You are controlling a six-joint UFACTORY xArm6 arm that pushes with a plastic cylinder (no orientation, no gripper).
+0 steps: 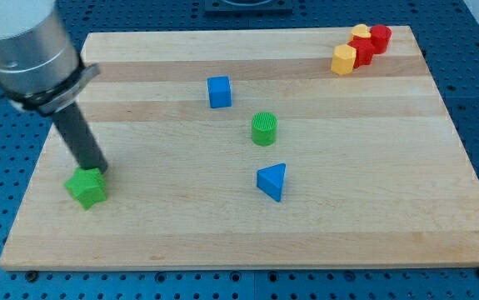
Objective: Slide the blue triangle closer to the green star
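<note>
board (372, 167): pale wood, smooth | green cylinder (264, 129): ribbed plastic

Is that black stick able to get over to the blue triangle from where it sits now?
Probably yes. My tip sits against the green star at the view's left, and the board between it and the blue triangle lies bare. The green cylinder stands above that path.

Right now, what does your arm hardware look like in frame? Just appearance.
A fat silver-grey cylindrical arm segment enters from the view's top left, ending in a dark collar. Below it runs a straight dark rod; my tip sits at the green star. No cables or markings are visible.
</note>
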